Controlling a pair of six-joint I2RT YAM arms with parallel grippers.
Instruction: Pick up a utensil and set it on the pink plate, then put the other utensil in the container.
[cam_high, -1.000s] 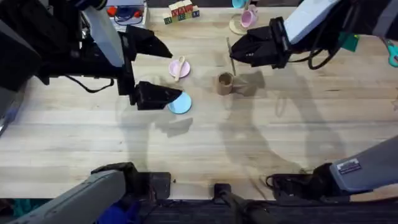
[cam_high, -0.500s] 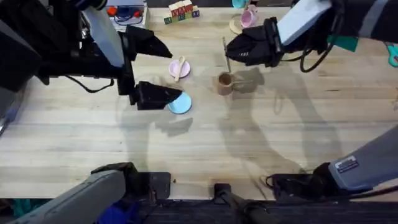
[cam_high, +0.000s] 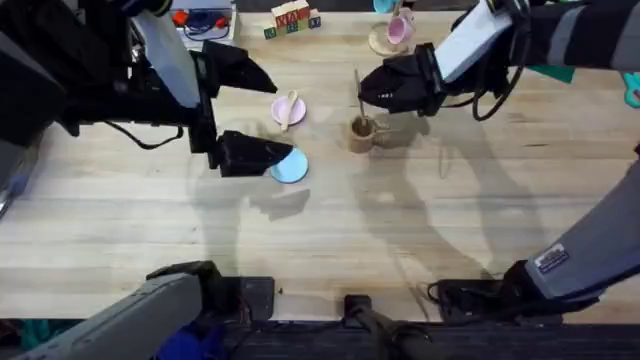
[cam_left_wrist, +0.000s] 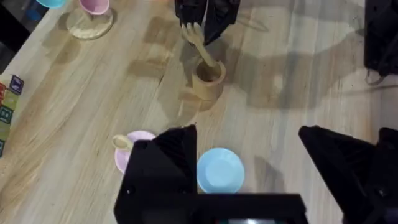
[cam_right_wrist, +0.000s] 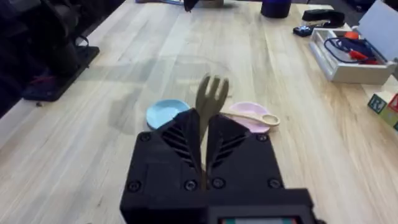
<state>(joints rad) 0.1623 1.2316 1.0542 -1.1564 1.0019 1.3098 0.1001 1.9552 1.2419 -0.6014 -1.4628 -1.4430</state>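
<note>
Overhead: right gripper (cam_high: 372, 93) has shifted left w/ the fork (cam_high: 358, 95) since a sec ago, now holding it over the cup (cam_high: 361, 133), handle end dipping into the rim. Left gripper (cam_high: 262, 112) is sitting spread wide, empty, by the blue plate (cam_high: 290, 167). Spoon (cam_high: 290, 106) is lying on pink plate (cam_high: 287, 111). Left wrist: fork (cam_left_wrist: 202, 46) is leaning in cup (cam_left_wrist: 207, 81), prongs up. Right wrist: fingers (cam_right_wrist: 180, 142) are clamping the fork (cam_right_wrist: 208, 106).

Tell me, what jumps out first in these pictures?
The right gripper holds a wooden fork with its handle end in the brown cup mid-table. Left of it, a spoon lies on the pink plate, with a blue plate nearby, at the open left gripper.
</note>
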